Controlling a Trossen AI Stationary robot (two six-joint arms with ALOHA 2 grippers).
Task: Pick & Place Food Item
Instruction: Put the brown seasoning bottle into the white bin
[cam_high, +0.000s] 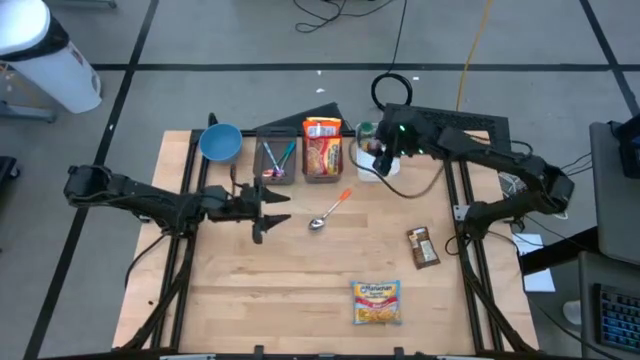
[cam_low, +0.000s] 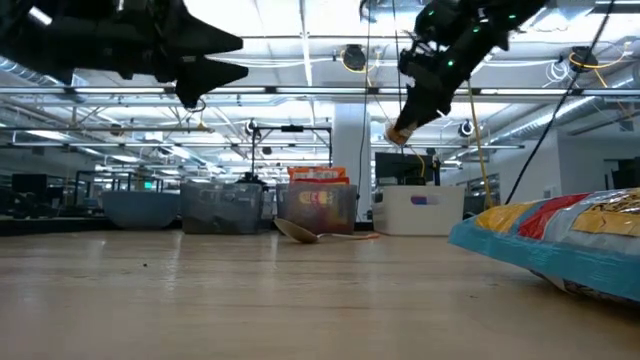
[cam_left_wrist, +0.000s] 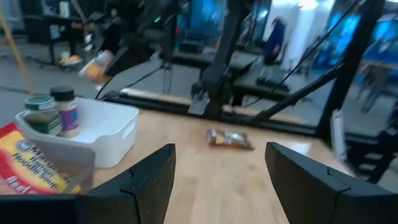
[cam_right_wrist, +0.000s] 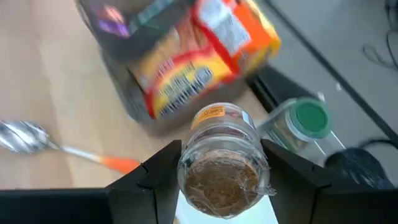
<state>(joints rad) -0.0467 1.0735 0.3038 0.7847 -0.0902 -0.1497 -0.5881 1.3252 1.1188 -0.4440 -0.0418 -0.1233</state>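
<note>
Lowering the spice jar (cam_right_wrist: 222, 163) into the white bin (cam_high: 388, 168) at the counter's far right.
Right gripper (cam_right_wrist: 221, 177) is clamped on the jar above the bin; descend straight, missing the green-lidded jar (cam_right_wrist: 309, 119). Left gripper (cam_left_wrist: 219, 180), fingers apart, waits mid-left.

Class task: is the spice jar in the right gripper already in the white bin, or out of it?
Out. The right gripper holds the spice jar in the air above the white bin; the low view shows it well clear of the bin.
</note>
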